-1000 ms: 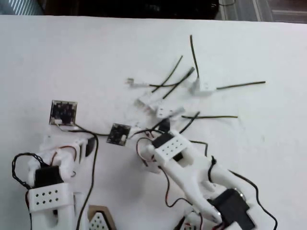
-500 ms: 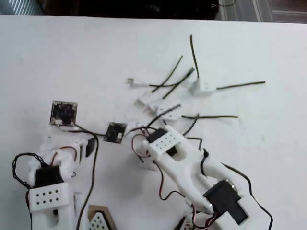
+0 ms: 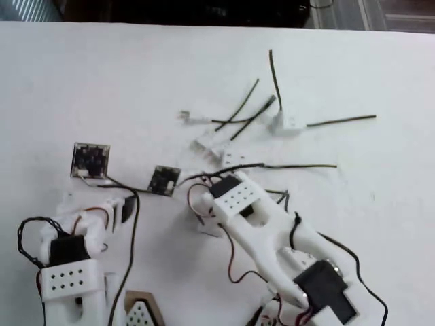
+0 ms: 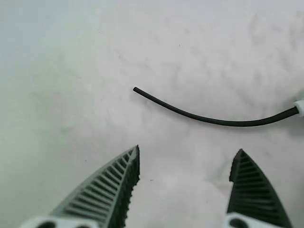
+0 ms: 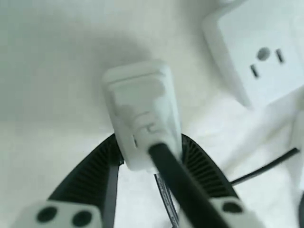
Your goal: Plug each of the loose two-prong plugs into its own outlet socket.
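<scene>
My right gripper [image 5: 148, 142] is shut on a white two-prong plug [image 5: 140, 116] whose black cord [image 5: 178, 180] runs back between the fingers. A white outlet socket [image 5: 259, 59] lies close beside the plug's tip, face up. From above, the right gripper [image 3: 216, 182] sits just below two white outlet blocks [image 3: 207, 144] [image 3: 234, 158]. More loose plugs with black cords [image 3: 285, 123] [image 3: 194, 118] lie farther back. My left gripper [image 4: 188, 150] stands open over bare table, with a black cord end [image 4: 204, 117] ahead of it. It sits at the near left [image 3: 112, 205].
Two small black square boards [image 3: 90, 158] [image 3: 165, 180] with thin cables are the arms' wrist cameras. Black cords [image 3: 299, 166] [image 3: 340, 121] sprawl across the middle and right. The table's far edge [image 3: 204, 24] runs along the back.
The right arm has swung left and slightly back with the plug, dragging its cord. Its wrist camera has shifted a little left and back. The left arm has kept still.
</scene>
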